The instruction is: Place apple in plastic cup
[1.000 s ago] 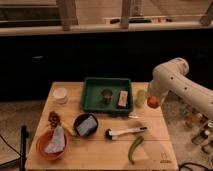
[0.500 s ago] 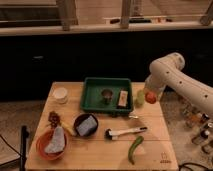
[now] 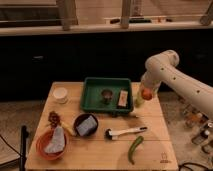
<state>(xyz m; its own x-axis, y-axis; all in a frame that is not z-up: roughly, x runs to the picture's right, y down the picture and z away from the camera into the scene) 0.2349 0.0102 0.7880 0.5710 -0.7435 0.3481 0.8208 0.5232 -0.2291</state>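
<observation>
My gripper (image 3: 146, 93) hangs at the end of the white arm over the table's right side and holds the small red-orange apple (image 3: 146, 93). The apple is just above and slightly right of the translucent pale yellow-green plastic cup (image 3: 139, 100), which stands on the wooden table right of the green tray. The cup's rim is partly hidden behind the gripper and apple.
A green tray (image 3: 95, 102) holds a small metal cup (image 3: 106, 95) and a tan block (image 3: 122, 97). A white round cup (image 3: 60, 94), a dark bowl (image 3: 85, 124), an orange bowl (image 3: 50, 144), a white-handled tool (image 3: 123, 132) and a long green pepper (image 3: 134, 149) lie on the table (image 3: 155, 137).
The arm has swung left and the gripper with the apple has moved from right of the cup to just over it.
</observation>
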